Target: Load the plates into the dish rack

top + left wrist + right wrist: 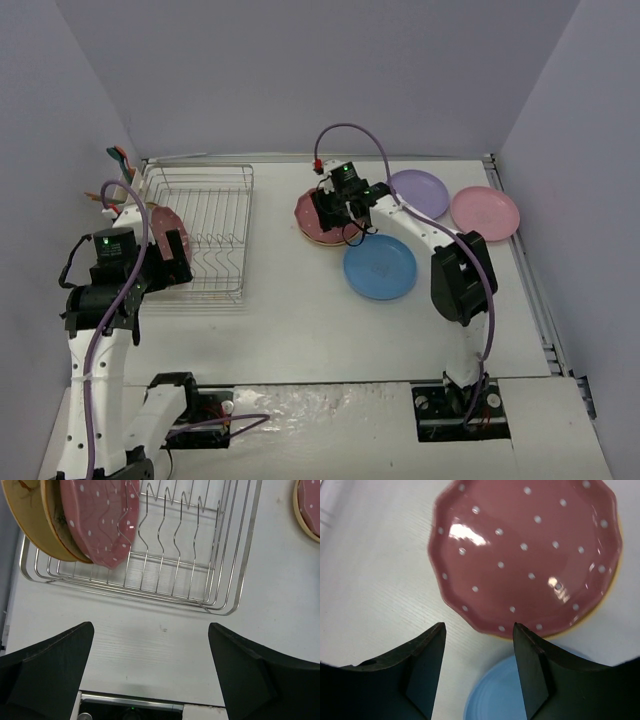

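**Plates and rack: partly loaded, both hands empty**

1. Left hand (150,627): fingers spread wide, gripping nothing. It hung above bare worktop (300,320), just on the near side of the rack.
2. Rack (243,565): silver wire, on the left of the worktop. Three plates stood on edge at its left end, all tilted the same way. These were two tan plates (30,525) and one racked speckled plate (95,520), dark pink with white dots, leaning on the tan pair. The slots to their right held nothing.
3. Blue plate (380,267): flat on the worktop, right of centre, well apart from the rack.
4. Right hand (478,627): fingers parted, holding nothing, poised over the near rim of the loose speckled plate. Contact with the rim could not be told.
5. Loose speckled plate (525,555): flat, stacked on a tan underplate (609,597) that showed only as a thin rim. The stack lay just beyond the blue plate.
6. Lilac plate (420,192): flat, right of the stack.
7. Light pink plate (485,212): flat, just beside the lilac plate at the far right.
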{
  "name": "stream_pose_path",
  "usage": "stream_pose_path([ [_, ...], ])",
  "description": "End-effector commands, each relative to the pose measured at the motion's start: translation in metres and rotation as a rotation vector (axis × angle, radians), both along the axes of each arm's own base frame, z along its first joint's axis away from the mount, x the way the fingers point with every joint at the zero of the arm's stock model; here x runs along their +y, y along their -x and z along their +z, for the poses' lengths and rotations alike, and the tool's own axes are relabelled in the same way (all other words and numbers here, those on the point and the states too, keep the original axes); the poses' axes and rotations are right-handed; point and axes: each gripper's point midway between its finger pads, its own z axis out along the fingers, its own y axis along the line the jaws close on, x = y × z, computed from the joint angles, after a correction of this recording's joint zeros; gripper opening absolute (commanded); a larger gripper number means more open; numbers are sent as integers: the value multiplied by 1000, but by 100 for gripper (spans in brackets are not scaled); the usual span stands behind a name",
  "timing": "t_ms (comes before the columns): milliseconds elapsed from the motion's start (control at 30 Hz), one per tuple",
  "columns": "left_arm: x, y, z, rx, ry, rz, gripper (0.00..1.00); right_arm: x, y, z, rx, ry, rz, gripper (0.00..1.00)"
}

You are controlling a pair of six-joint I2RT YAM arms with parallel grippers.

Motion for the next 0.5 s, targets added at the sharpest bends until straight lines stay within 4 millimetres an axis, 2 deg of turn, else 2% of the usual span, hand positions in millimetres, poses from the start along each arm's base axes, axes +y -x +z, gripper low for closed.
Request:
stream_pose_path([
  [0,-10,-1,2,-15,57,-11,97,48,-20,26,-162,-12,235,52],
  [200,-12,1,-1,-4,71,-10,97,78,-18,8,-164,13,320,45],
  [267,-14,0,1,-4,79,-14,97,85,-22,-2,-165,31,322,38],
  [467,-16,-1,3,-4,87,-21,97,91,-30,-17,-172,70,319,34],
])
